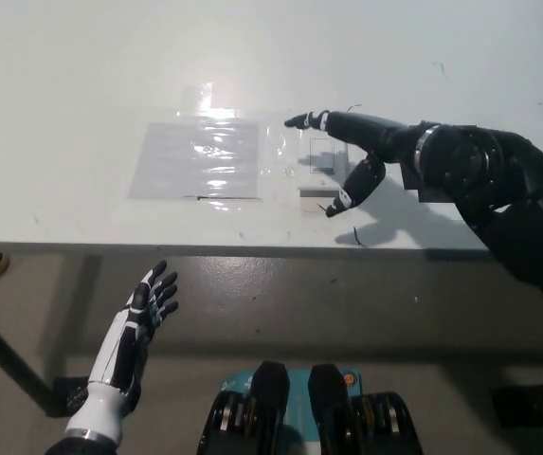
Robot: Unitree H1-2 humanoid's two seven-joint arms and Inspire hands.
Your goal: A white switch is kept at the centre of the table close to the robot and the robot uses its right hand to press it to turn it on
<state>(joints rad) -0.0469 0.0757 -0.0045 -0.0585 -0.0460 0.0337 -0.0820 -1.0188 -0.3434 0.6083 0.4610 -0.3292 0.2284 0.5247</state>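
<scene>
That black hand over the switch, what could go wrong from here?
1. The right hand is spread wide over the switch, so a fingertip might land on the plate and miss the rocker.
2. The switch sits near the table's front edge, so a slanted push might slide it.
3. The shiny plastic sheet lies just beside it, and a stray finger could catch it.
The left hand is held still in front of the table, no help.

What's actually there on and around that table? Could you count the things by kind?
White switch: 1
Clear plastic sheet taped to the table: 1
Robot hands: 2, the black right hand over the switch, the white left hand open in front of the table edge
Black mat at the right: 1
Total: 5
</scene>
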